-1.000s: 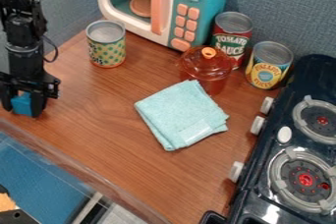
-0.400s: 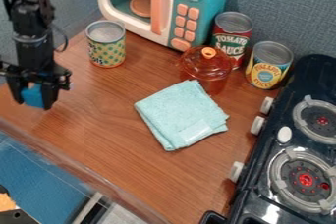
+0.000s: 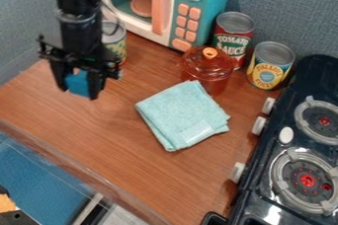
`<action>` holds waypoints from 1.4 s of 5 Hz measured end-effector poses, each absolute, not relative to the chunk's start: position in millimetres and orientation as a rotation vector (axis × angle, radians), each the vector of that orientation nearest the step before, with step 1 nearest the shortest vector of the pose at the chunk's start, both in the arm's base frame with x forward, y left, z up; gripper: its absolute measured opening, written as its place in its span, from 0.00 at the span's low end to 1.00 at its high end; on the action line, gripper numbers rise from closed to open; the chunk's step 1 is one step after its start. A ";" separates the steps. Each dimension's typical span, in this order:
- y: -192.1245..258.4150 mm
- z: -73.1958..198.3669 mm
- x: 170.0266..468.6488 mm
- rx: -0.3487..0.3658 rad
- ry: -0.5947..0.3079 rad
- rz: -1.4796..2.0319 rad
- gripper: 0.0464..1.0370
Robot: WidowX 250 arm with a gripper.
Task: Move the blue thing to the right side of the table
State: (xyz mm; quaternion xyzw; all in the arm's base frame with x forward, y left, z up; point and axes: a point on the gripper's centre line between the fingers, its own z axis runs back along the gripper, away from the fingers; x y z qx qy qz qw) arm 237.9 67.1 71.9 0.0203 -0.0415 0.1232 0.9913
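The gripper (image 3: 78,91) is pointing downward over the left part of the table (image 3: 109,135) and is holding the blue block (image 3: 78,84) between its two fingers. The block is protruding below the palm and is apparently hanging above the wood; its exact clearance is not showing. Primary hazard: the fingers are pressing on the sides only, so an off-centre hold or a sharp acceleration could be causing the block to rotate or slip out during transfer. Just behind the arm, the patterned can (image 3: 119,47) is standing partly hidden; a backward swing of the wrist or its cable would be risking a knock. Farther right, the folded cloth (image 3: 182,115) is lying across the direct route. A low carry would be dragging its corner, and an early release would be leaving the block tilted on fabric, short of the right side. Beyond it, the lidded amber pot (image 3: 206,70) is standing near the red-labelled can (image 3: 233,36) and the yellow-labelled can (image 3: 271,66), so a path set too far back would be inviting a collision. The stove (image 3: 264,187) is bordering the target zone; overshoot would be driving the block against its knobs (image 3: 238,172).
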 end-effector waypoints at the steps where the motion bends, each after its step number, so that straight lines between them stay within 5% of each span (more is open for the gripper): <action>1: 14.3 74.1 238.5 -0.030 -0.069 0.169 0.57; 2: -30.6 53.5 241.6 -0.107 -0.021 0.091 0.57; 5: -85.6 -17.8 240.4 -0.010 0.003 -0.051 0.57; 7: -84.8 -20.6 243.3 0.000 -0.003 -0.055 0.62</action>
